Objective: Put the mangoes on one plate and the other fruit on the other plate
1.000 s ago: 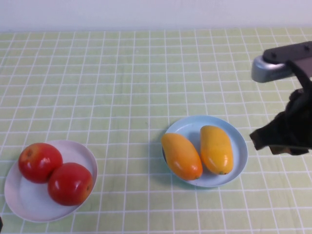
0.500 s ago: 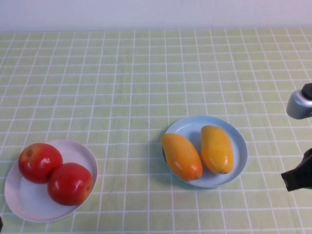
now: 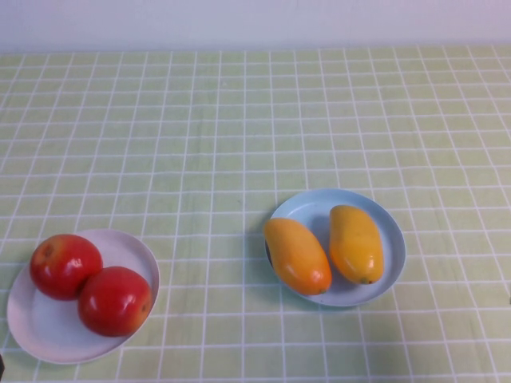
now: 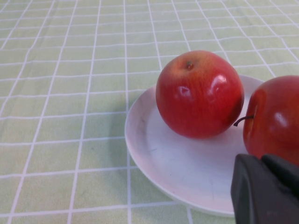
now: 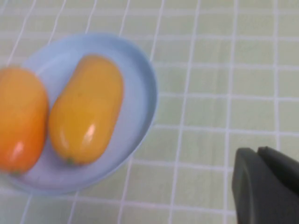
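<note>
Two mangoes lie side by side on the light blue plate [image 3: 306,209]: a deeper orange one [image 3: 297,255] and a yellower one [image 3: 355,243]. Two red apples [image 3: 65,265] [image 3: 115,300] sit on the white plate [image 3: 48,335] at the near left. Neither arm shows in the high view. In the left wrist view my left gripper [image 4: 260,161] is shut and empty, just off the white plate [image 4: 177,163], close to the stemmed apple [image 4: 275,121]. In the right wrist view my right gripper [image 5: 257,151] is shut and empty over the cloth, apart from the blue plate [image 5: 135,84] and the yellower mango [image 5: 86,109].
A green checked cloth [image 3: 239,120] covers the whole table. A pale wall runs along the far edge.
The right arm has pulled back from beside the blue plate, toward the right and near edge, and has left the high view. The fruit and plates have not moved.
</note>
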### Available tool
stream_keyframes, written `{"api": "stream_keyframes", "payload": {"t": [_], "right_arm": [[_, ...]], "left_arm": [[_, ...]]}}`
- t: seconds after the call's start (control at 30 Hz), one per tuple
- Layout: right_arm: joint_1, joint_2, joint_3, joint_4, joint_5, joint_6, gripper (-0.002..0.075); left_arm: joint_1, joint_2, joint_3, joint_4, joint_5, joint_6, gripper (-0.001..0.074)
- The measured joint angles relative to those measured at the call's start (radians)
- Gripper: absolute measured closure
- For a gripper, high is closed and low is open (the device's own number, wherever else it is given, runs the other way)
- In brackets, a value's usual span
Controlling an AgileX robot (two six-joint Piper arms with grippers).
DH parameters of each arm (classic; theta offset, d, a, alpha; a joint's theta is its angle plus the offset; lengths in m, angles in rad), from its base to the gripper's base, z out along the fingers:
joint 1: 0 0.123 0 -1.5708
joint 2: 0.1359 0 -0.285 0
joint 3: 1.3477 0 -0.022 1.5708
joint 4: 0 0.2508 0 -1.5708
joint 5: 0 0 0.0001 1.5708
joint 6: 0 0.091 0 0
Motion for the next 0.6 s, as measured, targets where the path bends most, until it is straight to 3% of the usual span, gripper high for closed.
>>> {"api": "stream_keyframes", "payload": {"t": [0.1,0.27,0.4,0.6], "right_arm": [[-0.120,-0.124,0.187,-0.002,-0.269,0.000,0.0741],[-0.263,-0.349,0.437,-0.002,-0.430,0.000,0.0741],[-0.323,-0.539,0.482,-0.002,-0.339,0.005,0.0741],[-0.333,-0.820,0.485,-0.007,-0.128,0.005,0.0741]], "left_arm": [[0.000,0.000,0.000,0.000,0.000,0.000,0.0738],[0.000,0.000,0.000,0.000,0.000,0.000,0.0738],[0.000,0.000,0.000,0.000,0.000,0.000,0.0738],[0.000,0.000,0.000,0.000,0.000,0.000,0.0738]]}}
